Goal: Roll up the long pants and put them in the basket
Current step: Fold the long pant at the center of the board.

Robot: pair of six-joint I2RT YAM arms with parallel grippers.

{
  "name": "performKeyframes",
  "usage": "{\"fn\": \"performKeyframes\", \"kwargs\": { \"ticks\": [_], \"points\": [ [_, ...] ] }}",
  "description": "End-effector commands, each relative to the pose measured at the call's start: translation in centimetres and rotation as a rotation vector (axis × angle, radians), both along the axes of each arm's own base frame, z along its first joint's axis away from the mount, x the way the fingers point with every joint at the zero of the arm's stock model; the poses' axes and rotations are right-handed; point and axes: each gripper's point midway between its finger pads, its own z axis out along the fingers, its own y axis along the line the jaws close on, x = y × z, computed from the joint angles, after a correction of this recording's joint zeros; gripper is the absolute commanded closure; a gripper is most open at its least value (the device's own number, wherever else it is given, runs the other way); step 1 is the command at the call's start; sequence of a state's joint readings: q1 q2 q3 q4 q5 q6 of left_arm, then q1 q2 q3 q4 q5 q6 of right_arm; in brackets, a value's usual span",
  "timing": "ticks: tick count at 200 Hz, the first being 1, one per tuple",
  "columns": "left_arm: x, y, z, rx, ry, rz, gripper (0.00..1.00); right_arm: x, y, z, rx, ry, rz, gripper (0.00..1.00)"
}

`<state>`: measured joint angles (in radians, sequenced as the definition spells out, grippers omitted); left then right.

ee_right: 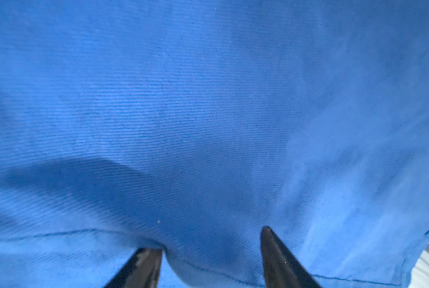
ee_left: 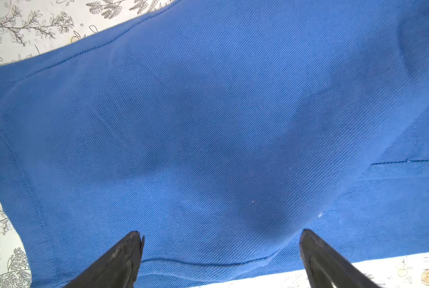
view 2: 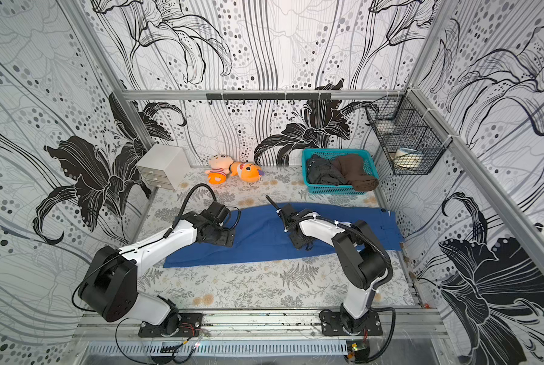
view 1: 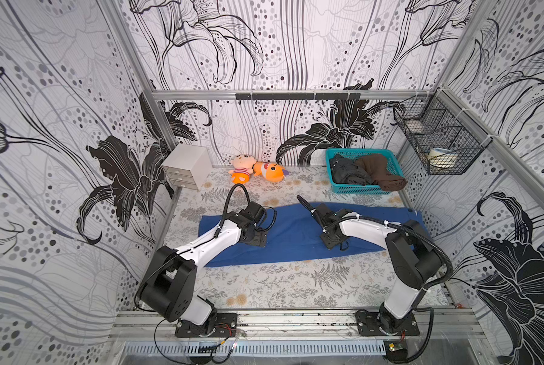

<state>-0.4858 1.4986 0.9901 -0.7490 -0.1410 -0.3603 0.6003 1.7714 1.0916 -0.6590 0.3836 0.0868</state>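
Observation:
The long pants, plain royal blue, lie flat and stretched across the table in both top views. Both arms bend down onto them. My left gripper stands open at the pants' left part, its fingers wide apart on either side of the near stitched edge. In the left wrist view the pants fill the frame, with nothing between the jaws. My right gripper presses on the pants near the middle. Its jaws stand narrower but still apart. A hump of blue cloth bulges between them, over one fingertip.
A teal basket at the back right holds a dark grey garment and a brown garment. Two plush toys and a white drawer box stand at the back. A wire basket hangs on the right wall.

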Motion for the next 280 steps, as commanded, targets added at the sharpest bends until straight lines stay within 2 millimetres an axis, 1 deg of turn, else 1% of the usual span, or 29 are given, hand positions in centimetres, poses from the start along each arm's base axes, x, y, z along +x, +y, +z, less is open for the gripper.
{"fn": "performKeyframes", "kwargs": {
  "ticks": [1,12,27,40,55,72,87,100,108,110,113,134,153,168,179,194,220,256,280],
  "points": [
    [0.4,-0.3,0.2,-0.029,-0.028,0.016,0.01,0.1,-0.6,0.5,-0.020,-0.024,0.001,0.51],
    [0.5,-0.1,0.4,-0.033,-0.036,0.028,0.01,0.0,-0.7,0.3,-0.022,-0.018,0.000,0.61],
    [0.5,0.8,0.5,-0.029,-0.042,0.060,0.01,0.0,-0.6,0.2,-0.023,-0.012,0.002,0.76],
    [0.5,1.8,0.4,-0.025,-0.041,0.107,0.01,-0.1,-0.7,0.3,-0.022,-0.011,-0.004,1.00],
    [0.7,3.1,-0.2,-0.049,-0.035,0.177,0.01,-0.2,-0.8,0.5,-0.021,-0.012,-0.011,1.00],
    [0.8,4.6,-1.2,-0.093,-0.028,0.264,0.01,-0.4,-0.9,1.3,-0.015,-0.013,-0.023,1.00],
    [0.9,5.8,-2.0,-0.116,-0.023,0.327,0.01,-0.9,-0.9,1.8,0.003,-0.008,-0.029,1.00],
    [0.8,6.6,-2.4,-0.105,-0.020,0.353,0.01,-1.3,-0.7,2.4,0.027,-0.005,-0.039,1.00],
    [0.8,7.1,-2.6,-0.085,-0.021,0.363,0.01,-1.8,-0.6,2.3,0.044,0.017,-0.046,1.00],
    [0.8,7.1,-2.6,-0.080,-0.020,0.364,0.01,-1.8,-0.4,2.9,0.062,0.007,-0.046,1.00],
    [0.7,7.3,-2.7,-0.074,-0.016,0.368,0.01,-1.9,-0.3,3.1,0.074,0.008,-0.046,1.00],
    [0.8,7.4,-3.0,-0.067,0.000,0.374,0.01,-3.1,-0.3,3.8,0.106,0.032,-0.062,1.00],
    [0.8,8.0,-2.8,-0.052,-0.008,0.393,0.01,-4.1,-0.5,4.4,0.117,0.067,-0.059,1.00],
    [0.8,8.2,-2.5,-0.055,-0.018,0.404,0.01,-5.2,0.1,4.8,0.158,0.113,-0.047,1.00],
    [0.9,8.4,-2.3,-0.058,-0.025,0.407,0.01,-6.1,0.6,4.8,0.193,0.162,-0.033,1.00],
    [1.1,8.4,-2.0,-0.057,-0.028,0.404,0.01,-7.0,0.8,4.6,0.204,0.210,-0.029,1.00],
    [1.3,8.5,-1.7,-0.060,-0.037,0.403,0.01,-7.6,0.8,4.6,0.192,0.261,-0.009,1.00],
    [1.5,8.9,-1.1,-0.054,-0.056,0.413,0.01,-8.4,0.5,3.8,0.160,0.332,-0.001,1.00],
    [1.5,9.3,-1.0,-0.046,-0.061,0.424,0.01,-9.0,1.1,3.5,0.184,0.368,0.010,1.00]
  ]
}}
